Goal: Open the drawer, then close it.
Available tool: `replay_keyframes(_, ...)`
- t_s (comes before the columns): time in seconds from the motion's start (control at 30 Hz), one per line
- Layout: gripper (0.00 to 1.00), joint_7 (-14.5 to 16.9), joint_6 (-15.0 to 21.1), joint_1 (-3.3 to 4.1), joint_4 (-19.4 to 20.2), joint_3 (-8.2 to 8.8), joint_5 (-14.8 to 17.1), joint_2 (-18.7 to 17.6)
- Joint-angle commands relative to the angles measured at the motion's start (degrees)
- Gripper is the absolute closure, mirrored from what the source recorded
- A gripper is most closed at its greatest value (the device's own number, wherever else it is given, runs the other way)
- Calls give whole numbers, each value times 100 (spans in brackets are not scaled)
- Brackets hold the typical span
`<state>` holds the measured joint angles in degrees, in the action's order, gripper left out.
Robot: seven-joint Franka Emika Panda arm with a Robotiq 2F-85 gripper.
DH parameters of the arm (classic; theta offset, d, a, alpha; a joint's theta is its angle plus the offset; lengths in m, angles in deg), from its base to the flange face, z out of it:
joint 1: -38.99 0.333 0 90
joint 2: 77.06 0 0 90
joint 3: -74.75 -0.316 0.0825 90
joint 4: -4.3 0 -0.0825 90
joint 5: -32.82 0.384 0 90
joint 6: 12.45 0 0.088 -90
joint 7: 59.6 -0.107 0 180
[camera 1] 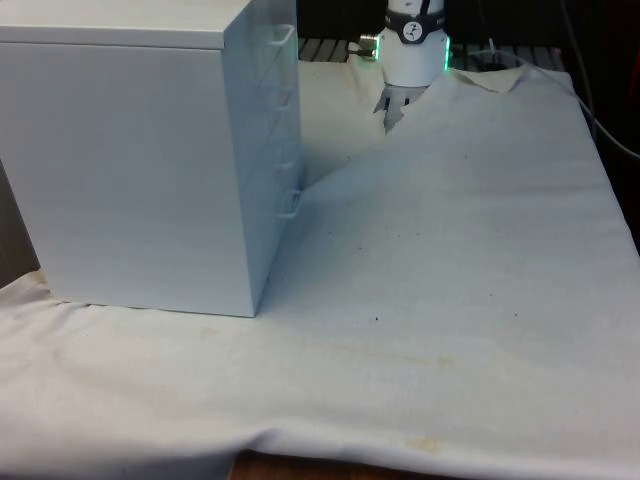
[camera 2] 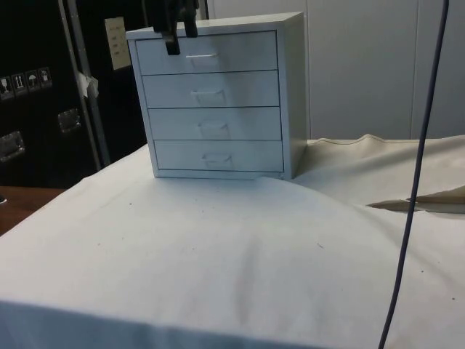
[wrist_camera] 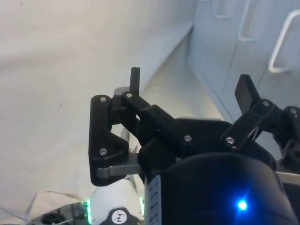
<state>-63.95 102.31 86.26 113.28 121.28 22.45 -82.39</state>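
Gripper hangs before top drawer of white chest of drawers, fingers spread wide, gripping nothing; all four drawers flush shut; chest stands on white cloth at front view's left, handles facing front view's right

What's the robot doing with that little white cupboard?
The robot's black gripper is open and hangs in front of the top drawer of a white chest of drawers, just beside that drawer's handle. It is not holding anything. All four drawers look shut. The chest stands on a table covered with a white cloth.
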Motion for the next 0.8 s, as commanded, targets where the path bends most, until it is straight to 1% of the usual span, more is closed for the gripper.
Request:
replay_keyframes(0.0, 0, -69, 23, 11, 0, 0, -115, -11)
replay_keyframes(0.03, 0, -86, 23, 11, -6, 0, -155, -11)
replay_keyframes(0.07, 0, -40, 0, 0, 0, -11, -92, 0)
replay_keyframes(0.13, 0, -132, 11, 11, -6, -11, -275, -29)
replay_keyframes(0.17, 0, -132, 11, 11, -6, -11, -275, -29)
replay_keyframes(0.3, 0, -212, 0, 11, -11, -17, -487, -52)
replay_keyframes(0.33, 0, -178, 0, 0, 0, -23, -435, -34)
replay_keyframes(0.37, 0, -229, 6, 17, -11, -17, -527, -57)
replay_keyframes(0.4, 0, -264, 23, 17, 0, -23, -602, -80)
replay_keyframes(0.6, 0, -350, 69, 6, 11, -17, -773, -201)
replay_keyframes(0.63, 0, -309, 11, 0, 0, -29, -705, -178)
replay_keyframes(0.67, 0, -355, 74, 6, 11, -11, -796, -218)
replay_keyframes(0.77, 0, -372, 63, 0, 6, 6, -894, -258)
